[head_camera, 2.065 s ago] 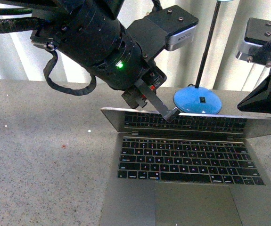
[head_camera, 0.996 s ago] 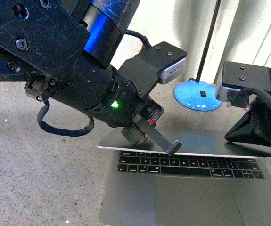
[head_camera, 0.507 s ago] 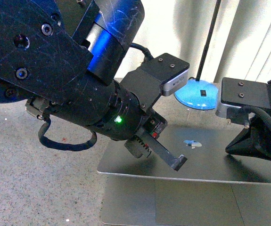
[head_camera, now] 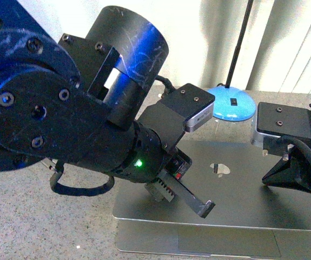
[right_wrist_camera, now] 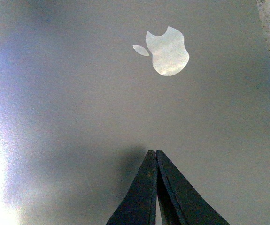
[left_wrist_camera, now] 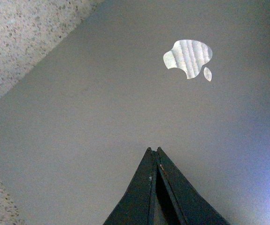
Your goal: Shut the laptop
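Note:
The laptop (head_camera: 242,195) is a grey-silver MacBook with its lid nearly flat over the base. A thin strip of trackpad and palm rest shows at the front edge. The shiny apple logo (head_camera: 220,169) faces up on the lid. My left gripper (head_camera: 205,208) is shut, its tip over the lid near the front edge. My right gripper (head_camera: 269,179) is shut over the lid's right side. The left wrist view shows my shut left gripper (left_wrist_camera: 153,151) on the lid (left_wrist_camera: 102,108). The right wrist view shows my shut right gripper (right_wrist_camera: 152,152) on the lid (right_wrist_camera: 102,103).
A blue round lamp base (head_camera: 232,107) with a black stem stands behind the laptop. The speckled grey countertop (head_camera: 36,216) lies to the left. White vertical blinds (head_camera: 296,43) hang at the back.
The lid has come down from half open, with keys showing, to nearly flat on the base. Both grippers moved down and toward me with it.

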Available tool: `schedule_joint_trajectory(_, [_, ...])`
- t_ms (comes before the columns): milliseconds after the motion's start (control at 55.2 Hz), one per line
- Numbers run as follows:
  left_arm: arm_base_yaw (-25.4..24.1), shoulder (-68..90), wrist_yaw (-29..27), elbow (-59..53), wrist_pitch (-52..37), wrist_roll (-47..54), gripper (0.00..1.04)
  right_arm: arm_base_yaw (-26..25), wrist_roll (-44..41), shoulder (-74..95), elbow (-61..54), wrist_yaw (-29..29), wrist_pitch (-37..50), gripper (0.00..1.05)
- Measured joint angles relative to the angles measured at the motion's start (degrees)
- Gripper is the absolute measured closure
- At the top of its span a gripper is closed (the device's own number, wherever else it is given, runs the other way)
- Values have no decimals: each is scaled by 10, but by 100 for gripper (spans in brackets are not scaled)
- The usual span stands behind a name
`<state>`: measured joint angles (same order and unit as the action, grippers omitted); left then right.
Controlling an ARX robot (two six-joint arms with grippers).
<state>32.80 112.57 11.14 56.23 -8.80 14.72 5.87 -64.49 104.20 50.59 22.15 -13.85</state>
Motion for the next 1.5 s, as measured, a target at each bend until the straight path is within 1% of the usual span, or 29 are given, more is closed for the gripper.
schedule_joint_trajectory(127, [2,20,9,-16,-26,-15,101,-2,4,17,-8,1,21,102])
schedule_joint_trajectory(417, [-2,45,17,-34,-54,-27,101,-3,20,50,-28,8,58,102])
schedule_joint_trajectory(616, [-13,57,39,-47,-92,-45,101,-3,37,66,-30,13,82,102])
schedule_joint_trajectory(743, [-26,44,48,-61,-107,-63,101,0,61,56,-34,31,97,102])
schedule_joint_trajectory(797, [-44,23,43,-81,-135,-87,101,3,99,32,-45,33,146,102])
schedule_joint_trajectory(870, [-73,-17,17,-98,-205,-138,101,7,176,-9,-53,-8,242,100])
schedule_joint_trajectory(906, [-84,-40,11,-96,-230,-157,96,8,218,-30,-49,-15,279,94])
schedule_joint_trajectory(960, [-96,-64,7,-90,-241,-174,85,8,259,-50,-39,-15,295,83])
schedule_joint_trajectory(1033, [-100,-70,5,-88,-242,-186,73,10,282,-53,-40,-15,296,71])
schedule_joint_trajectory(1069, [-100,-69,5,-89,-242,-188,69,12,289,-49,-43,-19,298,66])
schedule_joint_trajectory(1087, [-96,-63,-13,-93,-252,-186,67,13,303,-45,-47,-30,309,66])
schedule_joint_trajectory(1105, [-92,-58,-29,-98,-268,-181,68,19,321,-36,-62,-65,358,68])
schedule_joint_trajectory(1123, [-88,-49,-79,-111,-317,-179,72,21,333,-32,-72,-87,388,69])
schedule_joint_trajectory(1141, [-86,-44,-104,-119,-345,-175,73,24,369,-23,-92,-132,455,73])
schedule_joint_trajectory(1159, [-83,-37,-151,-136,-398,-172,77,26,378,-19,-104,-144,491,74])
schedule_joint_trajectory(1178, [-82,-34,-172,-144,-421,-168,79,27,401,-14,-114,-176,522,76])
schedule_joint_trajectory(1196, [-80,-33,-212,-167,-469,-165,82,29,432,-9,-137,-214,580,80])
schedule_joint_trajectory(1214, [-80,-33,-221,-178,-491,-164,84,29,462,-7,-160,-241,634,83])
schedule_joint_trajectory(1232, [-82,-35,-257,-199,-531,-162,88,28,477,-7,-171,-251,659,85])
schedule_joint_trajectory(1250, [-84,-37,-270,-209,-549,-160,89,25,504,-7,-191,-270,704,89])
schedule_joint_trajectory(1268, [-89,-42,-291,-226,-581,-159,93,24,516,-8,-200,-278,725,90])
schedule_joint_trajectory(1286, [-92,-46,-299,-235,-595,-159,95,21,538,-14,-217,-289,764,94])
schedule_joint_trajectory(1322, [-110,-70,-308,-265,-637,-159,102,14,563,-29,-238,-293,809,99])
schedule_joint_trajectory(1359, [-123,-94,-306,-286,-652,-156,101,9,578,-49,-255,-293,841,102])
schedule_joint_trajectory(1377, [-127,-102,-305,-291,-655,-156,101,5,593,-63,-264,-293,854,102])
schedule_joint_trajectory(1413, [-142,-132,-302,-314,-661,-156,101,2,602,-85,-276,-292,861,102])
schedule_joint_trajectory(1504, [-169,-196,-265,-380,-657,-154,101,0,626,-144,-327,-272,855,102])
